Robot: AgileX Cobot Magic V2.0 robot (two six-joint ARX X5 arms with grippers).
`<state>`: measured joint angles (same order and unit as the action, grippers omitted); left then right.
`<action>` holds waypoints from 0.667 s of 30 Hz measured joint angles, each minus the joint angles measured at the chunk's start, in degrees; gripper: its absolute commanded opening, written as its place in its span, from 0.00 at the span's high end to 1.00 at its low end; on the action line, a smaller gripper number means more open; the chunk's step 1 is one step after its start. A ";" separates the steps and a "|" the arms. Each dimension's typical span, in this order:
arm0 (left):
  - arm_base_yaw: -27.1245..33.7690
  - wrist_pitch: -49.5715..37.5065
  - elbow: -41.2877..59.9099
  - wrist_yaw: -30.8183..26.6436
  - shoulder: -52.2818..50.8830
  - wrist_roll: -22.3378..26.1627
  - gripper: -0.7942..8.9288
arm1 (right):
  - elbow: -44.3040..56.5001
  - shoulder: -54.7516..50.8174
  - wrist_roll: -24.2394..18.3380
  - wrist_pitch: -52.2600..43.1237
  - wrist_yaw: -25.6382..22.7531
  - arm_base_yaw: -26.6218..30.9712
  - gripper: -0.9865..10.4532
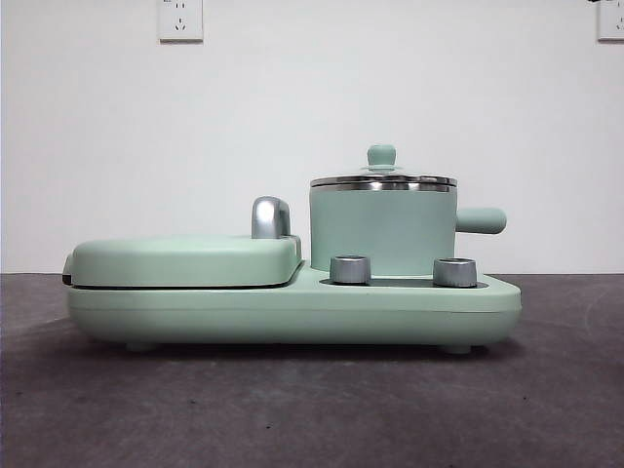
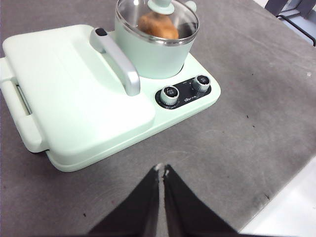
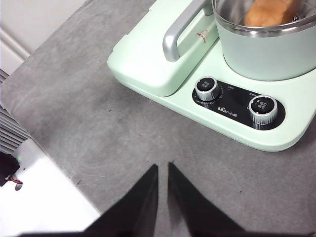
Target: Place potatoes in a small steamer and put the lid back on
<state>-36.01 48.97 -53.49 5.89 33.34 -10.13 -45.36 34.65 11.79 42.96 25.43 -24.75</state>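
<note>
The small mint-green steamer [image 1: 382, 234] stands on the right part of the green appliance base [image 1: 292, 314]. The clear glass lid [image 1: 382, 179] with its green knob [image 1: 381, 154] sits on the steamer's steel rim. The tan-brown potato [image 2: 157, 25] lies inside the steamer under the glass, and it also shows in the right wrist view [image 3: 270, 12]. My left gripper [image 2: 161, 169] is shut and empty, above the grey table in front of the appliance. My right gripper [image 3: 162, 166] is shut and empty, above the table near the dials. Neither gripper touches anything.
The flat green griddle cover [image 1: 185, 258] with a silver handle [image 1: 270, 216] fills the appliance's left part. Two steel dials [image 1: 350, 269] [image 1: 454, 271] stand in front of the steamer. The steamer's side handle [image 1: 481, 220] points right. The table edge [image 3: 54, 173] lies near my right gripper.
</note>
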 measured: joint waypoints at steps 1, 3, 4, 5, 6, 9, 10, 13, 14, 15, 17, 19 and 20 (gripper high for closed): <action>0.00 0.00 0.00 0.00 0.00 0.00 0.91 | 0.02 -0.07 0.00 0.02 0.00 0.00 0.89; 0.00 0.00 0.00 0.00 0.00 0.02 0.91 | 0.00 -0.15 0.00 0.00 0.00 0.00 0.89; 0.00 0.00 0.00 0.00 0.00 0.00 0.91 | 0.00 -0.17 0.00 0.00 0.00 0.00 0.89; 0.00 0.00 0.00 0.00 0.00 0.02 0.91 | 0.02 -0.17 0.00 0.00 0.00 0.00 0.89; 0.00 0.00 0.00 0.02 0.00 0.02 0.91 | 0.02 -0.17 0.00 0.00 0.00 0.00 0.89; 0.00 0.00 0.00 0.00 0.00 0.00 0.91 | 0.02 -0.17 0.00 0.00 0.00 0.00 0.89; 0.00 -0.04 0.00 0.00 0.00 0.00 0.91 | 0.00 -0.17 0.00 0.00 0.00 0.00 0.89; 1.38 -3.02 1.57 0.04 -1.16 0.02 0.91 | 0.02 -0.17 0.00 -0.04 0.00 0.00 0.89; 2.58 -4.52 2.91 0.04 -1.88 0.02 0.91 | 0.02 -0.17 0.00 -0.04 -0.02 0.00 0.89; 3.69 -6.47 4.48 0.07 -2.82 0.02 0.91 | 0.00 -0.17 0.00 -0.07 -0.02 0.00 0.89; 6.25 -13.07 9.79 0.07 -5.75 0.11 0.91 | 0.02 -0.17 0.00 -0.07 0.00 0.00 0.89; 9.40 -20.74 16.63 0.07 -9.33 0.50 0.91 | 0.00 -0.17 0.00 -0.07 0.00 0.00 0.89; 10.84 -23.69 19.58 0.07 -10.91 0.59 0.91 | 0.02 -0.17 0.00 -0.09 0.00 0.00 0.89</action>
<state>-25.17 25.28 -33.91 5.96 22.44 -9.54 -45.34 34.48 11.79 42.87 25.43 -24.75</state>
